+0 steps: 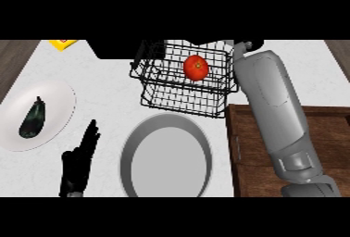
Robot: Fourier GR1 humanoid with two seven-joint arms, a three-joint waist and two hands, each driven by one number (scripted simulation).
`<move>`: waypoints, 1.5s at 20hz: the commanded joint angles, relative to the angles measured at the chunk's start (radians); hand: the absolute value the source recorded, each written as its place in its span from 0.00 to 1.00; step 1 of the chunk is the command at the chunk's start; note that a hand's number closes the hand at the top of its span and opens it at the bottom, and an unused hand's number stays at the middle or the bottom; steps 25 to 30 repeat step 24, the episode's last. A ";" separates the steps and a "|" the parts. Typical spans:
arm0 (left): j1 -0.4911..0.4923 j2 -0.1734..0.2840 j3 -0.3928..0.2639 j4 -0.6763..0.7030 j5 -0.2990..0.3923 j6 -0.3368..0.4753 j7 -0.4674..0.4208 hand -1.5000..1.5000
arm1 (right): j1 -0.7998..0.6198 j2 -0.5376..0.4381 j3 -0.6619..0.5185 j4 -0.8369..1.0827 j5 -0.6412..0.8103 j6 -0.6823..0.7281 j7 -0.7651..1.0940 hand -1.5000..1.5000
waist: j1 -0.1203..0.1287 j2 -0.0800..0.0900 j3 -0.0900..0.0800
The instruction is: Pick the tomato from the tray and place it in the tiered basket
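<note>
An eggplant [31,118] on a white plate [58,99] lies just left of the resting left hand [77,162], fingers straight. Right of it a grey pot [134,152], then the tomato [196,67] in the tiered basket [159,99]. Below the basket's right edge, the wooden tray [247,152]. I cannot tell how the right hand's [247,45] fingers stand.

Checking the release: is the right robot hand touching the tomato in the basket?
Cannot tell. In the head view the tomato sits in the basket, but the right robot hand is hidden beyond its forearm.
</note>
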 commanded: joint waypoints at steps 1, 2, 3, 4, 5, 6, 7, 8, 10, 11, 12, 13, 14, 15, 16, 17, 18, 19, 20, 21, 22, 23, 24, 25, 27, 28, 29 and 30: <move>0.005 -0.009 -0.003 0.034 -0.020 0.019 -0.012 0.50 | 0.011 -0.031 -0.057 -0.017 0.025 -0.147 -0.045 0.00 | -0.005 0.002 -0.002; 0.000 -0.024 -0.020 0.037 -0.029 0.023 -0.005 0.50 | -0.010 -0.064 -0.075 -0.068 0.020 -0.142 0.016 0.00 | -0.017 -0.003 -0.002; 0.013 -0.020 -0.009 0.035 -0.010 0.010 -0.014 0.50 | 0.049 -0.085 -0.097 -0.084 0.015 -0.167 -0.038 0.00 | -0.019 -0.002 -0.002; 0.015 0.006 0.029 0.039 0.013 -0.001 -0.036 0.50 | 0.042 -0.157 -0.117 -0.088 0.025 -0.137 0.011 0.00 | -0.023 -0.004 -0.003; -0.021 -0.001 0.015 0.004 0.016 -0.006 0.043 0.50 | 0.061 -0.136 -0.113 -0.094 0.050 -0.189 0.035 0.00 | -0.023 -0.004 -0.002; -0.002 -0.011 0.010 0.038 -0.003 0.011 -0.010 0.50 | 0.071 -0.171 -0.134 -0.130 0.026 -0.153 0.075 0.00 | -0.027 -0.005 -0.002; 0.040 0.011 0.012 -0.017 0.002 -0.001 -0.002 0.50 | 0.085 -0.224 -0.174 -0.140 -0.009 -0.118 0.068 0.00 | -0.021 -0.006 -0.002; 0.034 0.020 0.015 -0.046 0.007 -0.004 0.040 0.50 | 0.087 -0.262 -0.185 -0.185 -0.019 -0.077 0.143 0.00 | -0.031 -0.011 -0.002; 0.006 -0.010 0.002 -0.003 -0.012 0.020 0.037 0.50 | 0.191 -0.292 -0.216 -0.279 -0.063 -0.049 0.115 0.00 | -0.041 -0.010 -0.002; 0.017 -0.018 0.023 0.051 -0.001 0.026 -0.019 0.50 | 0.244 -0.320 -0.225 -0.326 -0.092 0.012 0.137 0.00 | -0.049 -0.011 -0.002; 0.009 -0.014 0.017 0.027 -0.010 0.029 -0.007 0.50 | 0.318 -0.334 -0.260 -0.361 -0.134 0.032 0.092 0.00 | -0.052 -0.010 -0.001; 0.040 -0.008 -0.004 -0.050 -0.013 0.020 0.039 0.50 | 0.311 -0.377 -0.290 -0.368 -0.165 0.065 0.102 0.00 | -0.031 -0.008 -0.001; 0.021 0.002 0.028 0.001 0.011 0.005 0.005 0.50 | 0.332 -0.426 -0.331 -0.396 -0.206 0.114 0.123 0.00 | -0.045 -0.009 -0.002; 0.032 0.025 0.048 -0.002 0.033 -0.018 0.015 0.50 | 0.397 -0.450 -0.358 -0.434 -0.249 0.169 0.118 0.00 | -0.057 -0.012 -0.001; 0.018 -0.017 0.021 0.052 -0.003 0.018 -0.041 0.50 | 0.429 -0.477 -0.392 -0.443 -0.290 0.208 0.087 0.00 | -0.053 -0.008 -0.002; 0.046 0.014 0.036 -0.012 0.018 -0.002 0.006 0.50 | 0.434 -0.540 -0.458 -0.391 -0.344 0.259 0.069 0.00 | -0.042 -0.007 -0.001; 0.005 -0.007 0.015 -0.014 -0.002 0.017 0.044 0.50 | 0.488 -0.540 -0.470 -0.422 -0.367 0.287 0.067 0.00 | -0.041 -0.006 -0.001; 0.034 -0.003 0.024 0.001 -0.006 0.023 0.014 0.50 | 0.503 -0.597 -0.511 -0.431 -0.417 0.358 0.091 0.00 | -0.049 -0.008 -0.001; 0.017 0.015 0.041 0.006 0.017 -0.005 0.013 0.50 | 0.558 -0.591 -0.528 -0.473 -0.447 0.386 0.095 0.00 | -0.044 -0.008 -0.002; 0.019 -0.022 0.002 0.010 -0.014 0.022 0.009 0.50 | 0.579 -0.607 -0.581 -0.395 -0.479 0.400 0.021 0.00 | -0.033 -0.004 -0.001; 0.064 -0.024 -0.010 -0.020 -0.012 0.017 0.012 0.50 | 0.617 -0.644 -0.619 -0.420 -0.533 0.474 0.032 0.00 | -0.041 -0.007 -0.001; 0.029 -0.014 0.022 0.039 0.000 0.009 -0.042 0.50 | 0.619 -0.643 -0.616 -0.368 -0.544 0.494 -0.005 0.00 | -0.026 -0.003 -0.002; 0.024 -0.008 0.020 -0.017 0.013 0.002 0.034 0.50 | 0.654 -0.668 -0.672 -0.349 -0.578 0.525 -0.048 0.00 | -0.027 -0.003 -0.001; 0.024 -0.008 0.020 -0.017 0.013 0.002 0.034 0.50 | 0.654 -0.668 -0.672 -0.349 -0.578 0.525 -0.048 0.00 | -0.027 -0.003 -0.001; 0.024 -0.008 0.020 -0.017 0.013 0.002 0.034 0.50 | 0.654 -0.668 -0.672 -0.349 -0.578 0.525 -0.048 0.00 | -0.027 -0.003 -0.001; 0.024 -0.008 0.020 -0.017 0.013 0.002 0.034 0.50 | 0.654 -0.668 -0.672 -0.349 -0.578 0.525 -0.048 0.00 | -0.027 -0.003 -0.001; 0.024 -0.008 0.020 -0.017 0.013 0.002 0.034 0.50 | 0.654 -0.668 -0.672 -0.349 -0.578 0.525 -0.048 0.00 | -0.027 -0.003 -0.001; 0.024 -0.008 0.020 -0.017 0.013 0.002 0.034 0.50 | 0.654 -0.668 -0.672 -0.349 -0.578 0.525 -0.048 0.00 | -0.027 -0.003 -0.001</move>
